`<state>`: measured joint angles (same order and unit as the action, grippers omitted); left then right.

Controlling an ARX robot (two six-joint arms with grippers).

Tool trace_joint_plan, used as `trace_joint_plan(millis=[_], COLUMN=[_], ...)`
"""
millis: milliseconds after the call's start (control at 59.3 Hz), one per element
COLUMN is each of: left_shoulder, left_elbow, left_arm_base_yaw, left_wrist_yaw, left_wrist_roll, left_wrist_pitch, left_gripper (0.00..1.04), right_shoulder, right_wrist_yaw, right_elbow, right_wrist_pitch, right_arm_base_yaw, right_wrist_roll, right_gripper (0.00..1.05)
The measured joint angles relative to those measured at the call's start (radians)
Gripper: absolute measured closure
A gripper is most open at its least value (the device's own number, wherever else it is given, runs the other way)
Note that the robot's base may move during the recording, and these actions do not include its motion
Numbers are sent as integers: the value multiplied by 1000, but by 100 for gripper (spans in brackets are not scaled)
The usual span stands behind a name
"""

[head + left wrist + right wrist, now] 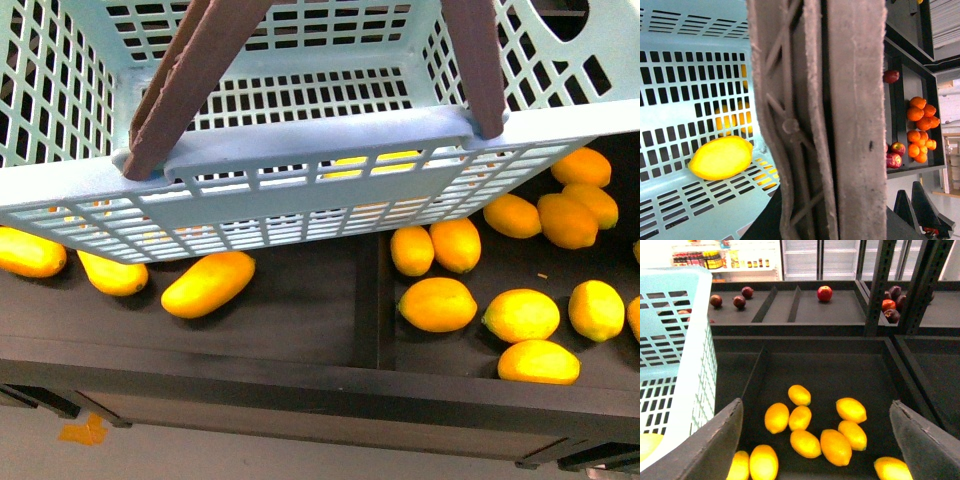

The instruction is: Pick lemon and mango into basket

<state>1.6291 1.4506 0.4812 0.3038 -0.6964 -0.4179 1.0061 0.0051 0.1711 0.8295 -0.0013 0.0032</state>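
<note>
- One basket point(300, 185) hangs tilted above the shelf point(300, 390). Its two brown handles point(190, 80) rise out of the front view.
- One lemon point(720, 157) lies inside it on the slotted plastic.
- Three mangoes point(207, 283) lie in the shelf's left compartment, and the basket's near rim covers part of two of them.
- Ten loose lemons point(805, 443) sit in the right compartment, several touching. The front view cuts off more at its right edge.
- A divider point(377, 300) parts the two compartments. Bare dark floor lies between it and the nearest mango, and along the front lip.
- The right gripper point(816, 407) hovers over the lemon compartment with its fingers spread wide and nothing between them. The basket's wall stands just beside one finger.
- The handles fill the left gripper's wrist view and its fingers are hidden, so I cannot tell its state.
- On shelves farther off are a pile of mandarins point(920, 125) and red apples point(894, 156).
</note>
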Motion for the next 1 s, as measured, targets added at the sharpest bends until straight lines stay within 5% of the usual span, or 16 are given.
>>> trace_joint_plan(millis=[996], left_shoulder=[0], left_elbow=[0], left_arm_base_yaw=[-5], left_wrist_yaw=[3], left_wrist_roll=[0], left_wrist_pitch=[-2], left_gripper=[89], right_shoulder=[-5], right_wrist_yaw=[-3], right_elbow=[-4], right_wrist_pitch=[-1], right_arm_base_yaw=[0], right_wrist_roll=[0], right_gripper=[9])
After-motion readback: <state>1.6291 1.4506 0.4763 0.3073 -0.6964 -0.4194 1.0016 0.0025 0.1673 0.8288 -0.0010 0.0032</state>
